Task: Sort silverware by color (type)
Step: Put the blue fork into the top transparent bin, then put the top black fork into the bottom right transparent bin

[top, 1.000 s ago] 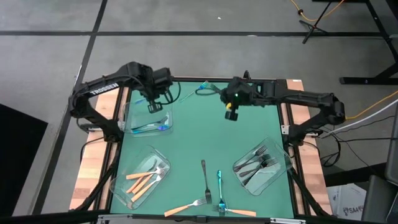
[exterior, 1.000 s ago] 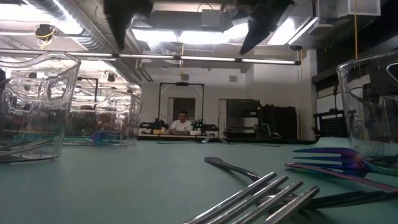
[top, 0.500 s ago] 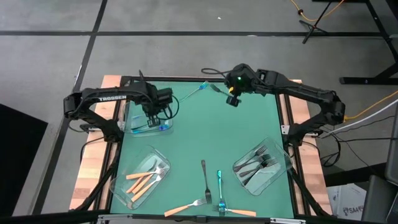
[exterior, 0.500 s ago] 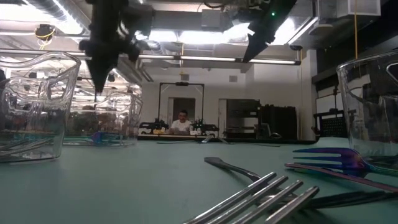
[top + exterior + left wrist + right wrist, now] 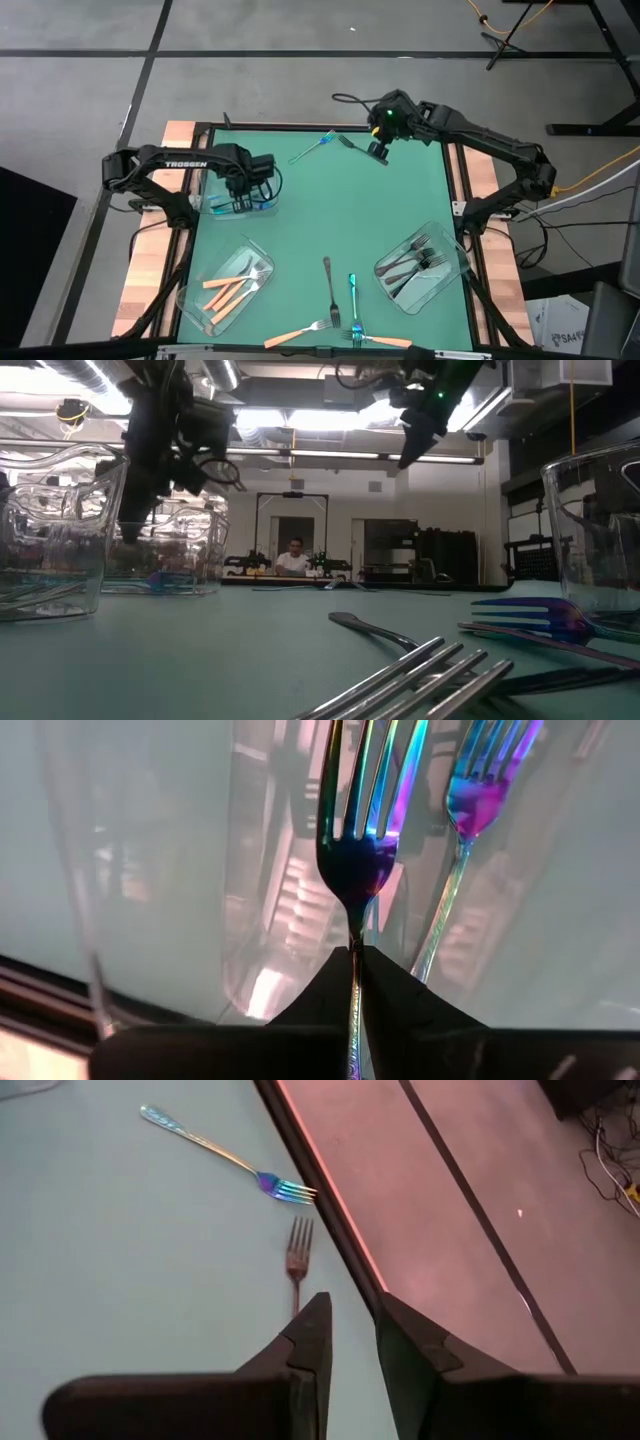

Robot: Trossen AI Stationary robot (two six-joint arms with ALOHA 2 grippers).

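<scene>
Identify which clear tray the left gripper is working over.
The far-left tray, the one holding blue-teal forks. The left gripper sits over it, shut on a blue-teal fork. The orange-fork tray and dark-fork tray lie nearer the front edge.

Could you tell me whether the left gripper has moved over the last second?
Yes. The left gripper, shut on a blue fork, has come down and toward the near side, into the blue-fork tray.

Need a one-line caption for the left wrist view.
Left gripper shut on an iridescent fork, inside the clear tray beside a second fork.
</scene>
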